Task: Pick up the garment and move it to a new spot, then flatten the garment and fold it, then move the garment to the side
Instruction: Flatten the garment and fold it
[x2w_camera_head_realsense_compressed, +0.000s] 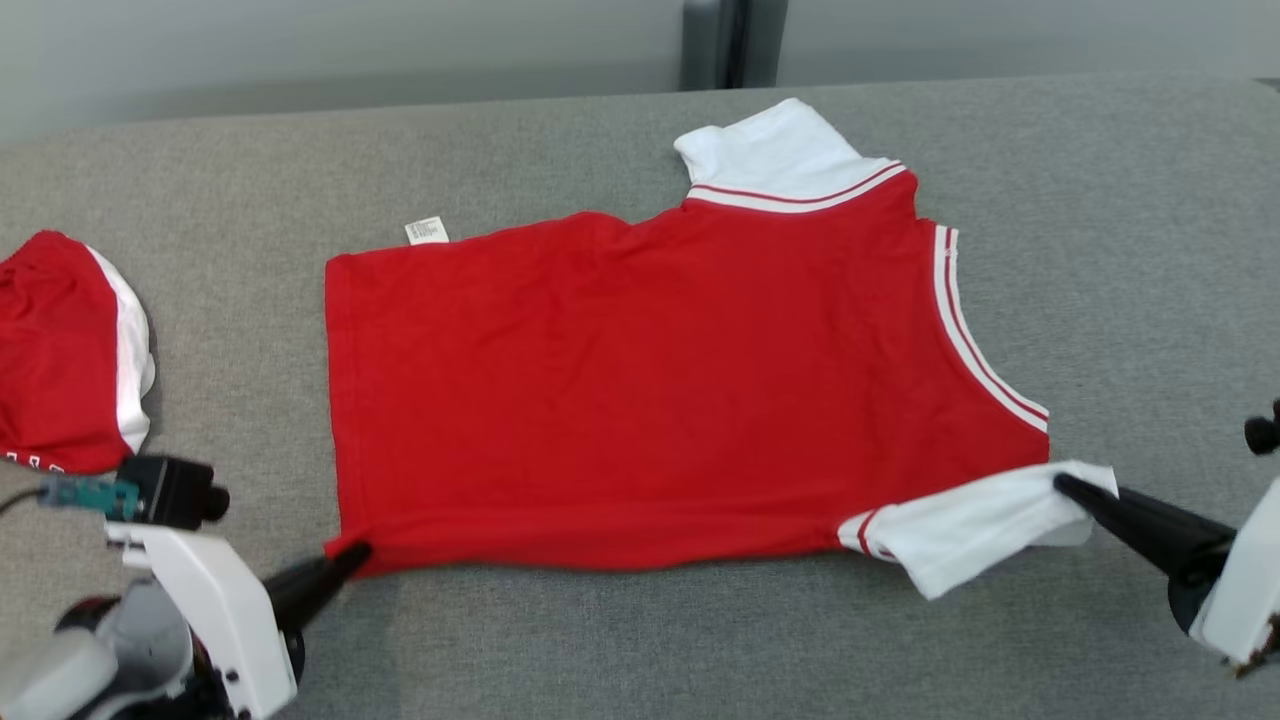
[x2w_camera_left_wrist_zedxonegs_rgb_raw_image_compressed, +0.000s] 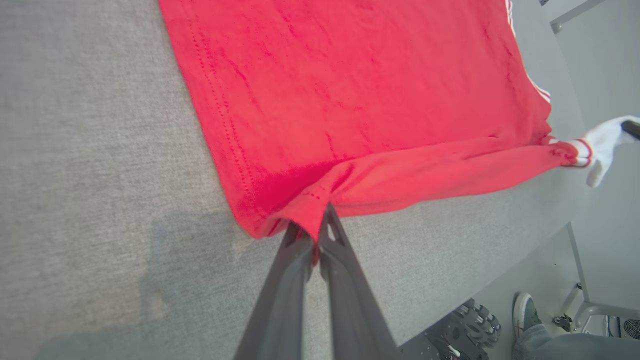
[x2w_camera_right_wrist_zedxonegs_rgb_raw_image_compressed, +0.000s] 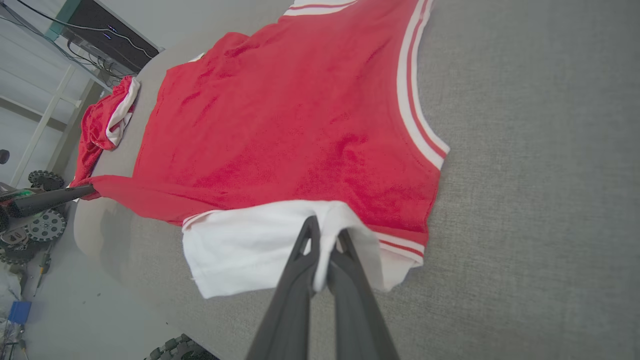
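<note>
"Grey woven cloth covers the table (x2w_camera_head_realsense_compressed: 600, 130), with a pale wall behind it at 12 o'clock. Where's the garment (x2w_camera_head_realsense_compressed: 640, 400)?"

"Middle of the table, spread almost flat with a plain red side up. The hem is toward 9 o'clock and the neckline toward 3."

"And the left pincer (x2w_camera_head_realsense_compressed: 352, 552)?"

"Closed tight on the near hem corner, at the garment's 7 o'clock. The left wrist view shows red cloth squeezed between the two dark fingers, and that corner is raised off the table."

"The right pincer (x2w_camera_head_realsense_compressed: 1062, 484)?"

"Also closed, with the near white sleeve (x2w_camera_head_realsense_compressed: 960, 535) nipped between its fingers at the garment's 4 o'clock."

"Anything hard to make out?"

"The white label (x2w_camera_head_realsense_compressed: 426, 230) at 11 o'clock is too small to read. Red shorts (x2w_camera_head_realsense_compressed: 60, 350) with a white side panel lie bunched at 9 o'clock, well apart from the garment and cut off by the picture's edge. Both forearms are cut off too — the right one shows little beyond its fingers. In the left wrist view, at 5 o'clock, a person's shoe (x2w_camera_left_wrist_zedxonegs_rgb_raw_image_compressed: 525, 310) and trouser leg stand on the floor beyond the table edge, only partly in view."

"The far sleeve (x2w_camera_head_realsense_compressed: 775, 150)?"

"At 1 o'clock — lying on the table."
</note>
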